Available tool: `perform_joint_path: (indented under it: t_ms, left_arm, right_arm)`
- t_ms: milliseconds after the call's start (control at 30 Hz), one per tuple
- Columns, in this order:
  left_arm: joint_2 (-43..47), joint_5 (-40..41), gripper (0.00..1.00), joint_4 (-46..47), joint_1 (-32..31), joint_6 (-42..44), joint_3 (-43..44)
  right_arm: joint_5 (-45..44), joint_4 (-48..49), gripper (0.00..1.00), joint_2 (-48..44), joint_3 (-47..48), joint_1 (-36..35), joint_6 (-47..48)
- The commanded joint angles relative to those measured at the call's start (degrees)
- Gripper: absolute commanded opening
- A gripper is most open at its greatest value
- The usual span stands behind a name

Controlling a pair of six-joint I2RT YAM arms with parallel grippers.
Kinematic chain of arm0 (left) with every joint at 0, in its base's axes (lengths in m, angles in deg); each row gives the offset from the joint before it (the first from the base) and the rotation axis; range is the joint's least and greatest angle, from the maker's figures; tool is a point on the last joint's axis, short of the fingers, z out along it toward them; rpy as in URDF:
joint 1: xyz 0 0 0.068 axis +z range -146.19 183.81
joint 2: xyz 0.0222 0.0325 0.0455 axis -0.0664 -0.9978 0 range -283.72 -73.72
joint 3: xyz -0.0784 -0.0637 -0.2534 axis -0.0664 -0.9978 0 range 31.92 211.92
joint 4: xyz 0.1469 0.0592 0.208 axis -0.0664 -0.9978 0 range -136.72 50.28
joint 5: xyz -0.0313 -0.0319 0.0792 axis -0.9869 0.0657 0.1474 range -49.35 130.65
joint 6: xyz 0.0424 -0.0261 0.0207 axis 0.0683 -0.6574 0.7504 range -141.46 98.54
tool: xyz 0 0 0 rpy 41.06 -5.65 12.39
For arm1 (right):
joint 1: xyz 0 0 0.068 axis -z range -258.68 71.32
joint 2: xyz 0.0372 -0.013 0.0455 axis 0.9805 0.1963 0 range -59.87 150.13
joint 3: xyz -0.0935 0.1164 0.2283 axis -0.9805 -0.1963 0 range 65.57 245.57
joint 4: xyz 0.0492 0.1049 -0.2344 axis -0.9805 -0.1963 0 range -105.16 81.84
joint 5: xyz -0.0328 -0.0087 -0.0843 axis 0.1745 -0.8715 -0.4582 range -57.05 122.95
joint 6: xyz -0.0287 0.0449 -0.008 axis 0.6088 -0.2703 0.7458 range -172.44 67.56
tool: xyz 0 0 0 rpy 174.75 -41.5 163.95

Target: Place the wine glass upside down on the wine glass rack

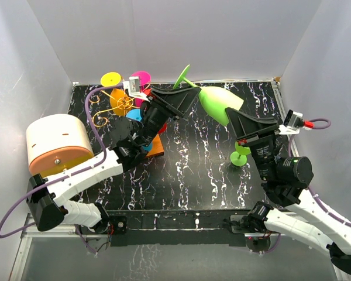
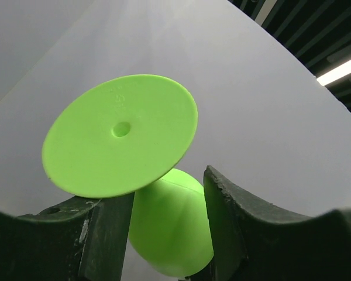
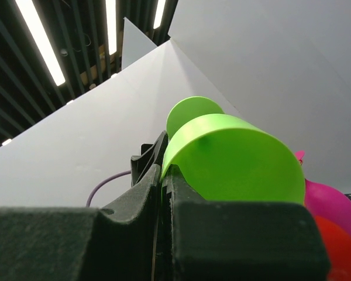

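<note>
Item under task: the wine glass (image 1: 219, 102) is hanging in the air above the table (image 1: 193, 175), toward 12 o'clock in the top view. It is lying on a slant, foot pointing to 10 o'clock and mouth to 4 o'clock.
Right pincer: the right gripper (image 1: 233, 116) is clamping tight on the wall of the bowl at its rim, carrying the glass alone.
Left pincer: the left gripper (image 1: 192, 95) is standing part open, fingers straddling the stem just below the foot. They are not seen pressing on it.
Reason for the hold: judged a hand-over. A rim grip is blocking the mouth, while a stem grip is leaving the bowl free to go mouth-down.
Rack: the wine glass rack (image 1: 114, 105) is standing at 10 o'clock, well apart from the green glass.
Rack load: a yellow glass (image 1: 111, 78) and a pink glass (image 1: 141, 79) are already crowding its arms.
Risk: releasing the rim before the stem is gripped is likely to drop the glass.
</note>
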Motion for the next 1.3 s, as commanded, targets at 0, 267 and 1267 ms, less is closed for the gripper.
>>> perform_joint_path:
  t_ms: [0,267,1267]
  left_arm:
    - [0.2,3.3,0.47,7.3,-0.4,1.7,1.1]
    - [0.2,5.1,0.34,6.2,-0.5,4.8,3.8]
    - [9.5,1.7,0.0,-14.2,-0.3,31.6,8.2]
  right_arm:
    - [4.6,1.6,0.0,-0.1,-0.7,-0.2,0.3]
    - [9.3,1.6,0.0,0.9,-1.5,-0.2,-1.2]
    - [3.2,-20.6,0.77,-7.9,1.1,-0.2,-4.7]
